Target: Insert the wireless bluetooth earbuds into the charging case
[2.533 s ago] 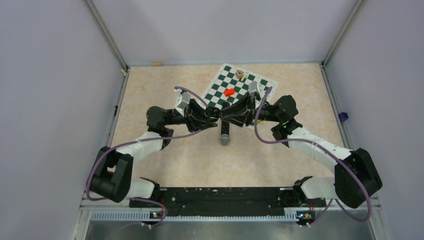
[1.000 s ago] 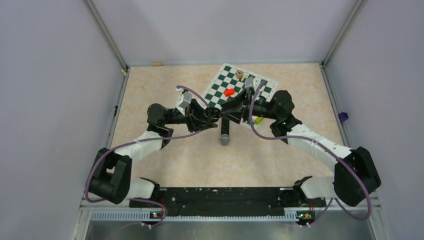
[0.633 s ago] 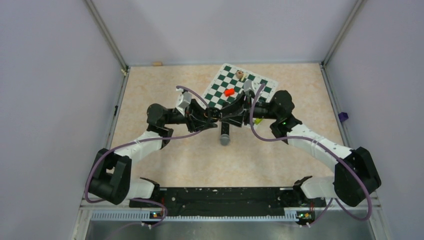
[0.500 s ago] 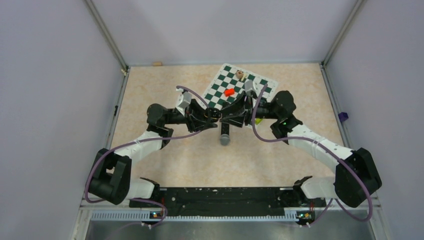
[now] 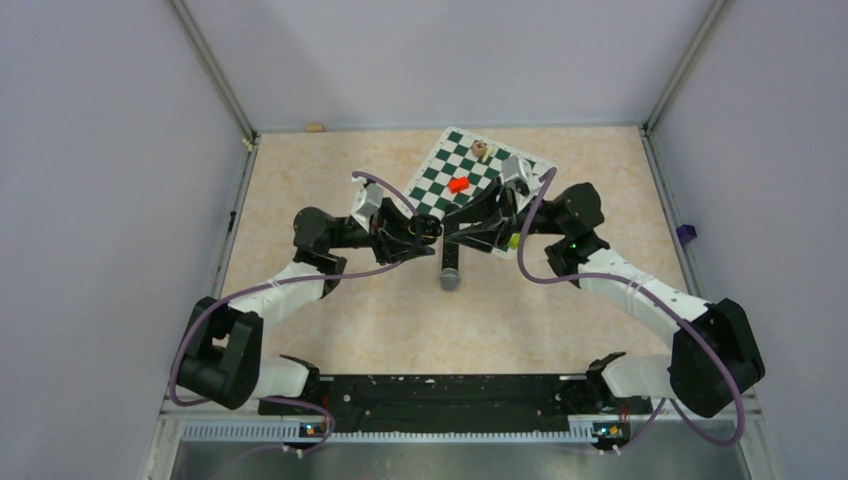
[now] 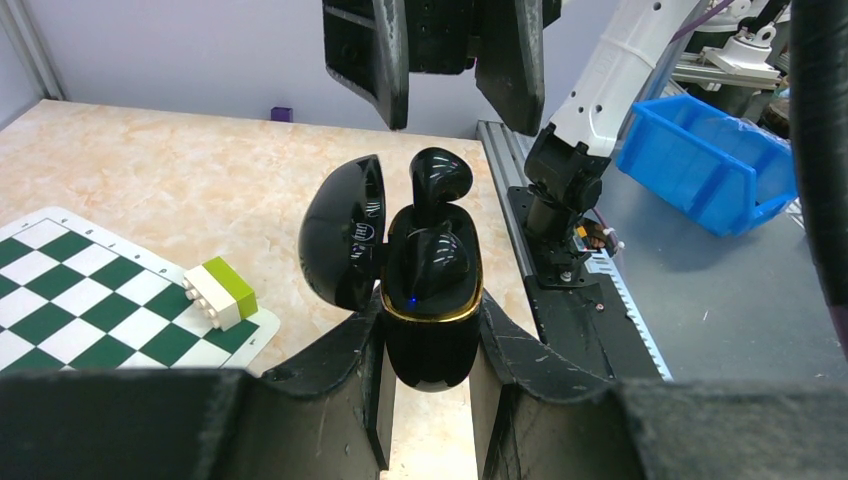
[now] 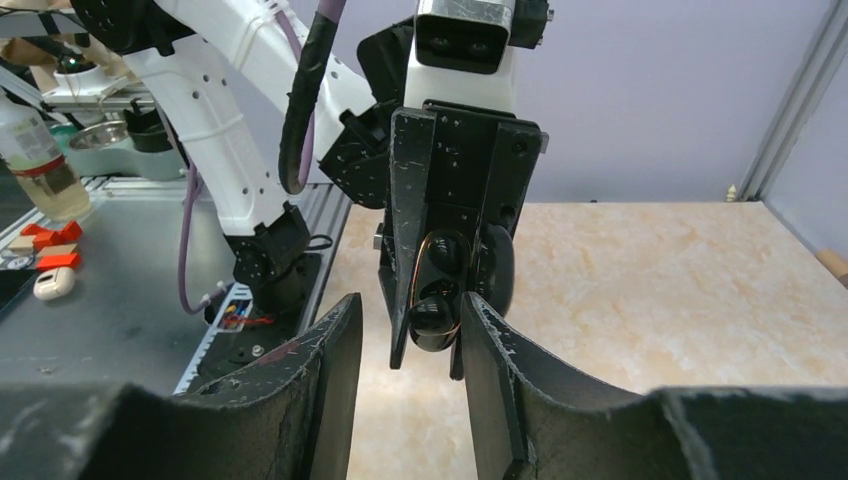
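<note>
My left gripper [image 6: 430, 400] is shut on the lower half of a glossy black charging case [image 6: 432, 310] with a gold rim. The case's lid [image 6: 345, 235] hangs open to the left. One black earbud [image 6: 440, 180] stands upright in the case, its top poking above the rim. My right gripper [image 6: 440, 90] hangs just above that earbud, open, with nothing between its fingers. In the right wrist view the case [image 7: 450, 265] and the earbud [image 7: 432, 315] lie just beyond my open right gripper [image 7: 410, 300]. From above, both grippers [image 5: 425, 228] [image 5: 470, 225] meet mid-table.
A microphone [image 5: 450, 272] lies on the table just below the two grippers. Behind them is a green-and-white chessboard mat [image 5: 437, 178] carrying a red piece [image 5: 459, 184], a wooden piece [image 5: 480, 150] and a yellow-green block [image 6: 220, 292] near its corner. Walls close in three sides.
My right arm has risen a little, away from the case. The left arm and the case have stayed still.
</note>
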Available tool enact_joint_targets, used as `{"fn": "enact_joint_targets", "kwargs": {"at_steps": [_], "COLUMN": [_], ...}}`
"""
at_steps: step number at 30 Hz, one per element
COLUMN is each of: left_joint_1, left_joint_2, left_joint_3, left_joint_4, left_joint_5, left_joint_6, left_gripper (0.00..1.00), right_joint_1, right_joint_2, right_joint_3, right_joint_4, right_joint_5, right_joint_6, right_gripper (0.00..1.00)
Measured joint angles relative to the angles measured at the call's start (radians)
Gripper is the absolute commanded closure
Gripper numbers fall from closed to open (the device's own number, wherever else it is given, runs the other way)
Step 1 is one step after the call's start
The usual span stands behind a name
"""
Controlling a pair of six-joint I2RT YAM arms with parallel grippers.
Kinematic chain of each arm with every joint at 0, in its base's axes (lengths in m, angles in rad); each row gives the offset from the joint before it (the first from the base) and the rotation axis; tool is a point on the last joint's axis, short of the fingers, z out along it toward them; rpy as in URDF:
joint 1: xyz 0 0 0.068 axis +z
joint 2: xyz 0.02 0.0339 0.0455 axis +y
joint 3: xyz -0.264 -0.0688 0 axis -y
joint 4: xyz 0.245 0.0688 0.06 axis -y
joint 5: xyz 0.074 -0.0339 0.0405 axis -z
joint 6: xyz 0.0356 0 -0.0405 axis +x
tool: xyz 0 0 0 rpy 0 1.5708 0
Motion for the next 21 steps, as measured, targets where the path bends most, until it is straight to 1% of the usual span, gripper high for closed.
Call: {"fn": "enact_joint_targets", "kwargs": {"at_steps": [6, 13, 21], "left_joint_1": [0.000, 0.000, 0.000], "left_joint_2": [0.000, 0.000, 0.000], "left_joint_3": [0.000, 0.000, 0.000], "left_joint_4": [0.000, 0.000, -0.001], "left_joint_5": [0.000, 0.000, 0.000], "left_joint_6": [0.000, 0.000, 0.000], "left_gripper": [1.00, 1.00, 1.00], "right_joint_1": [-0.015, -0.013, 0.006], "right_joint_2": [-0.007, -0.007, -0.005], "right_joint_3": [0.000, 0.000, 0.000], "right_joint_4": [0.013, -0.074, -0.106], "right_joint_5": [0.009, 0.085, 0.104], "right_joint_6": [0.005, -0.063, -0.091], "right_gripper": [0.59, 0.60, 0.60]}}
